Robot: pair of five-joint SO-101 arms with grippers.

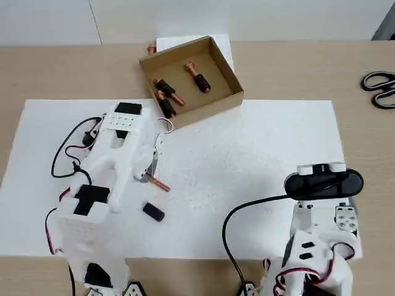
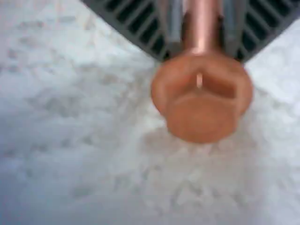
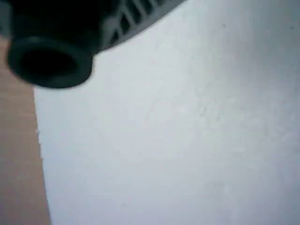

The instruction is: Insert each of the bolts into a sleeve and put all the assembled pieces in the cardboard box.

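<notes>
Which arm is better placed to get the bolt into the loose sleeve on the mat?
Left: its gripper holds the bolt, and the loose sleeve lies beside it, far from the right arm.

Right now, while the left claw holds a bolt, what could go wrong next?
1. The left claw grips the bolt by its shank only; pushed against a sleeve, it might tilt or slip.
2. The loose sleeve lies on the mat close beside the left arm, which could knock it away.
3. A second bolt lies behind the cardboard box, likely awkward to reach.
</notes>
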